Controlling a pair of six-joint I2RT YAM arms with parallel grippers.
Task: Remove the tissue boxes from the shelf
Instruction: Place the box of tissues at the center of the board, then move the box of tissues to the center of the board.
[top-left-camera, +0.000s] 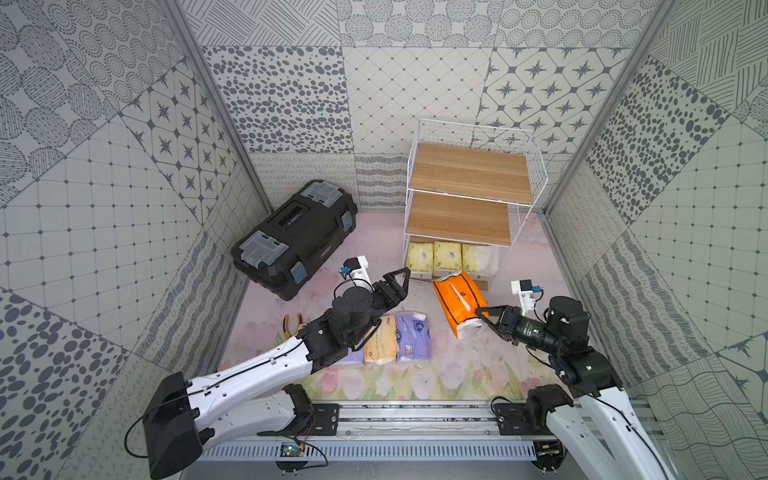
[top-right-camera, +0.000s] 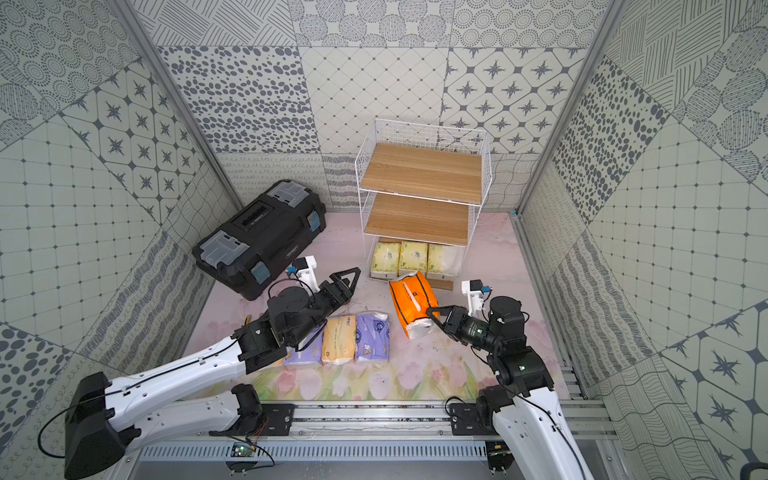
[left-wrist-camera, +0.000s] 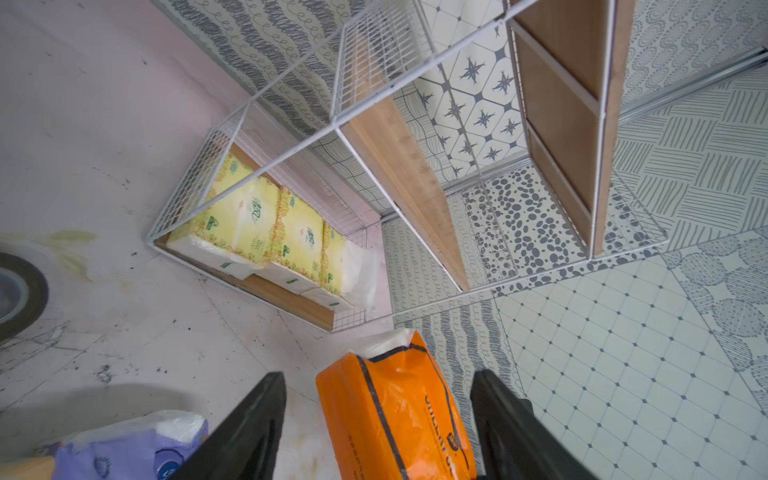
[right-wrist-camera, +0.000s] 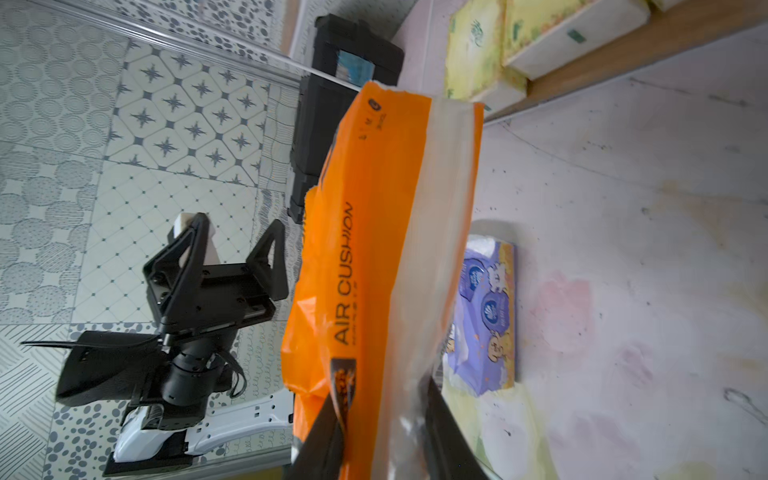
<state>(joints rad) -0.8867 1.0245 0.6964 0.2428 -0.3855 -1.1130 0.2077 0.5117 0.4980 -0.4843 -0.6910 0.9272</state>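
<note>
Tissue pack (top-left-camera: 459, 302), bright orange, gripped by right jaws, tilted just in front of shelf (top-left-camera: 469, 174); left jaws open, empty. Three yellow-green packs (top-left-camera: 446, 254) on bottom tier.

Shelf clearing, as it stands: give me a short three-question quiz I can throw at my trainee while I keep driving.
1. True or false: the upper two boards of the white wire-grid shelf with wooden boards carry nothing.
2. The right hand is: A) open and empty; B) shut on the bright orange plastic-wrapped tissue pack; C) out of every view.
3. How many pale yellow-green plastic-wrapped tissue packs sit on the shelf's bottom tier?
Key: 1 true; 2 B; 3 three.
</note>
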